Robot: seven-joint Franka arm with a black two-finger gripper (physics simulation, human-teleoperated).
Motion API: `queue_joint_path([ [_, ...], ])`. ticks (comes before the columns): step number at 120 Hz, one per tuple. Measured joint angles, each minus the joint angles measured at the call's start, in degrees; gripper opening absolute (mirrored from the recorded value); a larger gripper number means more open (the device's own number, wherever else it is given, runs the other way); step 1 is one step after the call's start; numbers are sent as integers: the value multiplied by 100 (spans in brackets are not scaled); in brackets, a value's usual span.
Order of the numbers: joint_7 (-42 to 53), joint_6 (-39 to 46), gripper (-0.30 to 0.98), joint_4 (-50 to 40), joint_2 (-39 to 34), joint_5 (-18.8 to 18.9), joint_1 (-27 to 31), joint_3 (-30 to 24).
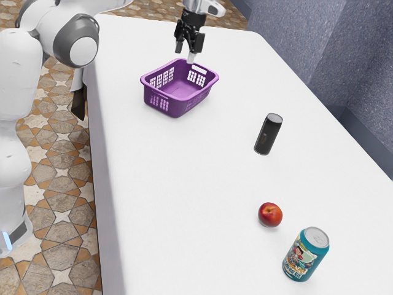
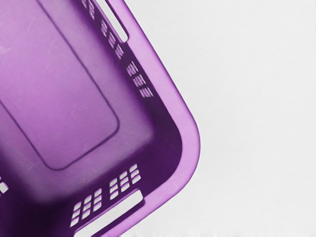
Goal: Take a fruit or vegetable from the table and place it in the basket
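My gripper [image 1: 185, 53] is high in the exterior view, at the basket's far rim, its fingers spread apart with nothing between them. The purple basket [image 1: 178, 106] stands upright on the table, and no item shows on the part of its floor in view. Close below my hand, the wrist view has one rounded corner of the basket [image 2: 190, 140] and part of its inside. A red apple [image 1: 270, 214] lies on the table, well away from both basket and gripper, toward the exterior view's lower right.
A teal can [image 1: 306, 254] stands close to the apple, nearer the exterior camera. Between apple and basket, toward the exterior view's right, is a black cylinder [image 1: 268, 134]. The white table [image 1: 178, 203] has a long edge on the arm's side.
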Motion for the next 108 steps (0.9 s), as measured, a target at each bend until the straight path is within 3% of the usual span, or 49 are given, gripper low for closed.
queue_joint_path([
  [18, 253, -46, 69, 4, -21, 3, 3, 12],
  [38, 626, -51, 69, 508, -743, 320, -117, -136],
  [58, 1524, 126, 68, 581, -861, 429, -458, -657],
  [80, 2480, -136, 68, 534, -1152, 472, -999, -654],
  [108, 3365, -538, 68, 386, -1061, 425, -1171, -716],
])
